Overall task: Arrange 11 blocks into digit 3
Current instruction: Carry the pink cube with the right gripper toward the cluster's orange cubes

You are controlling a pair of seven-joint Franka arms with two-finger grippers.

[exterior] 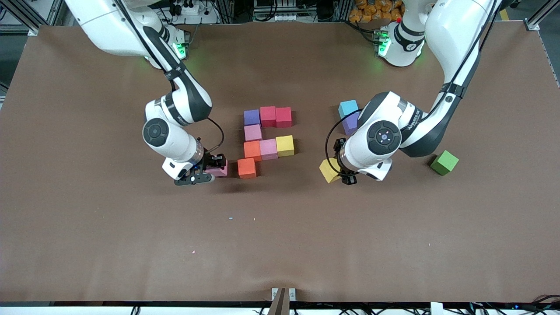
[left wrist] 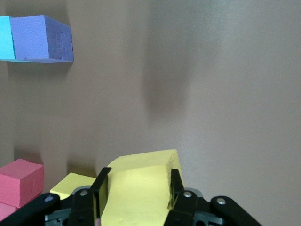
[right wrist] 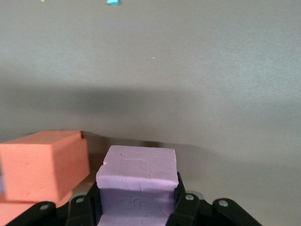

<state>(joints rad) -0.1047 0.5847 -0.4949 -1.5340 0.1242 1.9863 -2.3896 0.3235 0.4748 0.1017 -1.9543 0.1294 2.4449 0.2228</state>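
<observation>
Eight blocks sit together mid-table: purple [exterior: 251, 117], two red [exterior: 267, 116] [exterior: 283, 117], pink [exterior: 253, 132], orange [exterior: 252, 150], pink [exterior: 268, 148], yellow [exterior: 285, 145] and orange [exterior: 246, 168]. My right gripper [exterior: 213, 166] [right wrist: 138, 194] is held above the table, shut on a pink block [exterior: 221, 170] [right wrist: 138, 165]. That block is beside the nearer orange block [right wrist: 44, 162], toward the right arm's end. My left gripper [exterior: 340, 169] [left wrist: 137, 182] is shut on a tilted, squeezed yellow block [exterior: 328, 170] [left wrist: 141, 188]. A loose purple block [exterior: 350, 124] [left wrist: 44, 37] lies by the left arm.
A light-blue cube [exterior: 348, 108] touches the loose purple block. A green cube [exterior: 444, 162] lies toward the left arm's end. Bare brown table [exterior: 280, 236] stretches toward the front camera. The left wrist view also shows the group's yellow block [left wrist: 70, 184] and a red block [left wrist: 19, 181].
</observation>
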